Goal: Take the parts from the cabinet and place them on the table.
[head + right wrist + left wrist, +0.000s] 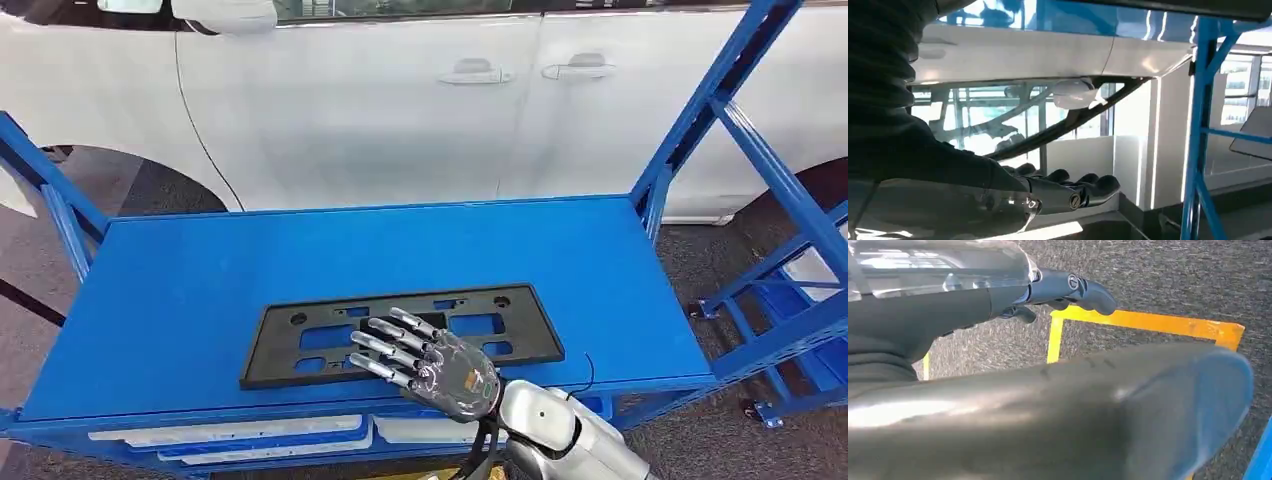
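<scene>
Black plastic part (400, 333): a flat, oblong plate with rounded corners, pierced by rectangular cut-outs and small round holes through which the surface beneath shows. We see it lying flat on the table (200, 280), toward the near edge and slightly toward five o'clock of the table's centre in the head view.

Nearest to us, the silver right arm enters from about five o'clock, ending in the right hand (430, 365). Its back is a glossy dark shell and its metallic, segmented fingers (385, 348) are spread apart and extended, pointing toward ten o'clock over the near half of the part; they hold nothing, and we cannot tell whether they touch the plate. In the right wrist view the same hand (1063, 192) appears with dark fingers stretched forward.

In the left wrist view we see the left hand (1068, 290), its dark fingers loosely extended and empty, above grey speckled carpet (1158, 280) crossed by yellow tape (1148, 322).

The table is a smooth, matte blue slab on a blue metal frame (720, 110) with angled struts at three and nine o'clock.

Farthest, at twelve o'clock, stands a glossy white car (400, 110) with two door handles.
</scene>
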Robot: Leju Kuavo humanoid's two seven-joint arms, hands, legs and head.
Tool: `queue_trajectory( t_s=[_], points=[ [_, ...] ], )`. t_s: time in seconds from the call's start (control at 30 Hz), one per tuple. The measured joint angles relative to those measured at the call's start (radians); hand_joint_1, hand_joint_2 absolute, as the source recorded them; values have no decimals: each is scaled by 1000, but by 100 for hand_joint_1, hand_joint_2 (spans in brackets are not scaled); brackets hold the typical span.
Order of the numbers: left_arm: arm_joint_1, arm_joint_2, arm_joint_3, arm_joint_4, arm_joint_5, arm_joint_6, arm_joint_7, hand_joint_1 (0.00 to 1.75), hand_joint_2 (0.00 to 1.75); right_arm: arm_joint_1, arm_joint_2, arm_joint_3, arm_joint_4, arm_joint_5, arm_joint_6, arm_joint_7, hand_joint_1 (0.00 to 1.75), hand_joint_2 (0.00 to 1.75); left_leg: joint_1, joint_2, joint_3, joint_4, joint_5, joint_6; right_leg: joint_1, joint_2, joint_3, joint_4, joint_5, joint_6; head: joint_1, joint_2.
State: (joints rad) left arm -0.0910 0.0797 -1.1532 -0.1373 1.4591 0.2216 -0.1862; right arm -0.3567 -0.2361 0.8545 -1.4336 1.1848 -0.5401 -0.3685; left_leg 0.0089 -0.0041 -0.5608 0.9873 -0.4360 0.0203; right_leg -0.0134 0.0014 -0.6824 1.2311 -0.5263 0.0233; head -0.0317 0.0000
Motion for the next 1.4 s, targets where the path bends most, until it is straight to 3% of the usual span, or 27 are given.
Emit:
queue_trajectory(
  t_s=[0.07, 0.1, 0.2, 0.27, 0.3, 0.4, 0.43, 0.47, 0.57, 0.6, 0.73, 0.8, 0.83, 0.87, 0.9, 0.93, 0.97, 1.0, 1.07, 1.1, 1.23, 1.27, 1.3, 1.33, 1.4],
  points=[
    [0, 0, 0, 0, 0, 0, 0, 0, 0, -12, -3, 5, 5, -22, 21, -13, 0, 175, 0, -1, 2, 6, -5, -6, 0, -2, 94, -188, 80, -8, 0, 0],
    [-1, 0, -2, 0, 0, 0, -2, 0, 0, -23, -7, 7, 8, -39, 40, -21, 0, 175, -8, -1, -3, 13, -10, -14, 6, -2, 106, -220, 68, -13, 0, 0],
    [-1, 0, -10, 0, 0, -1, -4, 0, 0, -38, -17, 23, 16, -93, 82, -48, 0, 175, -5, 0, -2, 9, -9, -28, 10, 0, 101, -218, 71, -27, 0, 0],
    [-1, 0, -13, 0, 0, -1, -6, 0, 0, -52, -23, 29, 33, -108, 81, -63, 0, 175, -2, 1, -6, 23, -20, -41, 2, -3, 106, -230, 79, -42, 0, 0],
    [-1, -1, -14, 0, 0, -2, -8, 0, 0, -62, -22, 33, 44, -109, 78, -68, 0, 175, -2, 1, -24, 65, -52, -46, 1, -3, 106, -230, 79, -48, 0, 0],
    [0, -1, -15, 0, 0, -6, -14, 0, 0, -72, -22, 50, 90, -108, 65, -71, 0, 175, 2, 1, -138, 308, -162, -58, 4, -3, 106, -230, 77, -52, 0, 0],
    [3, -1, -16, 0, 0, -8, -16, 0, 0, -70, -22, 54, 105, -106, 61, -71, 0, 175, 2, 1, -157, 345, -164, -59, 5, -3, 106, -230, 77, -52, 0, 0],
    [4, -1, -16, 0, 0, -10, -17, 0, 0, -71, -22, 56, 115, -106, 59, -72, 0, 175, 2, 1, -152, 326, -140, -58, 5, -3, 107, -229, 77, -52, 0, 0],
    [2, 0, -16, 0, 0, -11, -22, 0, 0, -75, -22, 62, 136, -106, 56, -72, 0, 175, 2, 1, -25, 58, 0, -46, 5, 0, 116, -229, 72, -45, 0, 0],
    [2, 0, -16, 0, 0, -11, -22, 0, 0, -77, -22, 63, 141, -106, 55, -72, 0, 175, -3, 0, -3, 16, -11, -40, 10, 0, 116, -228, 70, -42, 0, 0],
    [3, 0, -16, 0, 0, -11, -22, 0, 0, -81, -22, 70, 158, -106, 53, -72, 0, 175, -6, -2, -6, 9, -4, -16, 9, 1, 114, -231, 73, -19, 0, 0],
    [2, 0, -16, 0, 0, -11, -22, 0, 0, -83, -22, 70, 162, -106, 51, -72, 0, 175, 2, 0, 0, -4, 4, -2, 8, 0, 101, -197, 43, -9, 0, 0],
    [2, 0, -16, 0, 0, -11, -22, 0, 0, -85, -22, 71, 164, -106, 51, -72, 0, 175, 2, 1, -2, -3, 4, 1, 7, 0, 69, -130, 2, -6, 0, 0],
    [1, 0, -16, 0, 0, -11, -22, 0, 0, -84, -22, 71, 169, -106, 50, -72, 0, 175, 1, 1, -3, -3, 3, 2, 5, 0, 20, -28, -45, -2, 0, 0],
    [1, 0, -17, 0, 0, -11, -22, 0, 0, -83, -22, 73, 173, -106, 50, -72, 0, 175, 0, 2, -5, -2, 3, 2, 4, 0, -23, 58, -76, 1, 0, 0],
    [2, 0, -17, 0, 0, -11, -22, 0, 0, -82, -22, 74, 175, -106, 50, -72, 0, 175, 0, 1, -5, -1, 3, 2, 3, 0, -46, 102, -83, 2, 0, 0],
    [3, 0, -17, 0, 0, -11, -22, 0, 0, -81, -22, 76, 178, -106, 50, -72, 0, 175, 0, 1, -5, 0, 3, 2, 1, 0, -49, 103, -67, 2, 0, 0],
    [3, 0, -17, 0, 0, -11, -22, 0, 0, -81, -22, 77, 182, -106, 50, -72, 0, 175, 1, 0, -4, 2, 1, 1, -1, -1, -24, 47, -26, 2, 0, 0],
    [2, 0, -17, 0, 0, -11, -22, 0, 0, -85, -22, 77, 184, -106, 50, -72, 0, 175, 1, -2, -1, 6, -2, -4, -2, -2, 74, -150, 68, -3, 0, 0],
    [2, 0, -18, 0, 0, -12, -22, 0, 0, -88, -22, 77, 185, -106, 49, -72, 0, 175, -1, -3, -3, 10, -6, -10, -1, -3, 104, -216, 69, -10, 0, 0],
    [2, 0, -18, 0, 0, -12, -22, 0, 0, -88, -22, 77, 190, -106, 48, -71, 0, 175, -3, -2, -4, 10, -7, -34, 9, 2, 99, -217, 73, -32, 0, 0],
    [2, 1, -18, 0, 0, -11, -22, 0, 0, -89, -22, 77, 190, -106, 48, -71, 0, 175, -2, -1, -6, 14, -13, -40, 0, 1, 104, -228, 79, -42, 0, 0],
    [1, 0, -18, 0, 0, -12, -22, 0, 0, -90, -22, 77, 190, -106, 48, -71, 0, 175, -1, -1, -12, 36, -31, -44, 0, -2, 107, -230, 80, -46, 0, 0],
    [1, -2, -18, 0, 0, -12, -22, 0, 0, -91, -22, 77, 190, -106, 48, -71, 0, 175, 0, -1, -37, 94, -69, -49, 0, -2, 106, -230, 80, -50, 0, 0],
    [2, 0, -18, 0, 0, -12, -22, 0, 0, -90, -21, 78, 191, -106, 48, -71, 0, 175, 4, -1, -113, 259, -147, -56, 3, -3, 104, -230, 79, -52, 0, 0]
  ],
)
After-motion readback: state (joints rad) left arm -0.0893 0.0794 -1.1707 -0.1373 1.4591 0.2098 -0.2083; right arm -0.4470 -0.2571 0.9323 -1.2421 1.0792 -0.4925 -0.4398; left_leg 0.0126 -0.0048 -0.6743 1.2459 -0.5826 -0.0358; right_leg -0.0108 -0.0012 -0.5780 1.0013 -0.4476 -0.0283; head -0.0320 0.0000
